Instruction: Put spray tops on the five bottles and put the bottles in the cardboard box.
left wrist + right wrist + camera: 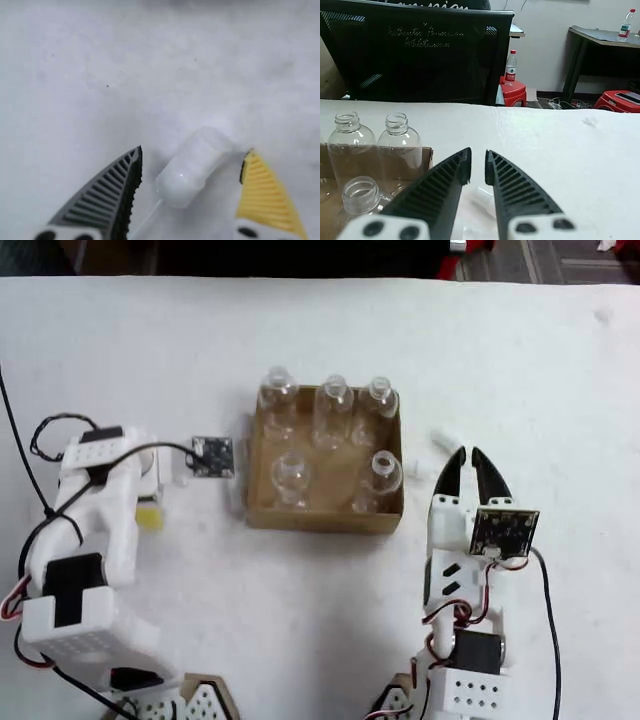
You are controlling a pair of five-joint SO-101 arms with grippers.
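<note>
Spray top (192, 172): blurred; its thin tube runs off the picture's edge between the fingers of the left gripper (194, 150).
Left gripper from above: mostly hidden under its own arm (95, 510).
White piece (445, 440) beyond the right gripper (470, 452): too small to identify; in the right wrist view, partly behind the fingers.
Nearest bottle (360, 195): lower body behind a finger.
Cardboard box (426, 156): cut off at the edge.
Arm bases: cut off in the high view.

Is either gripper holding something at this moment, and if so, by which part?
Nothing is held. The left gripper stands open around a spray top lying on the table; the right gripper is empty.
</note>
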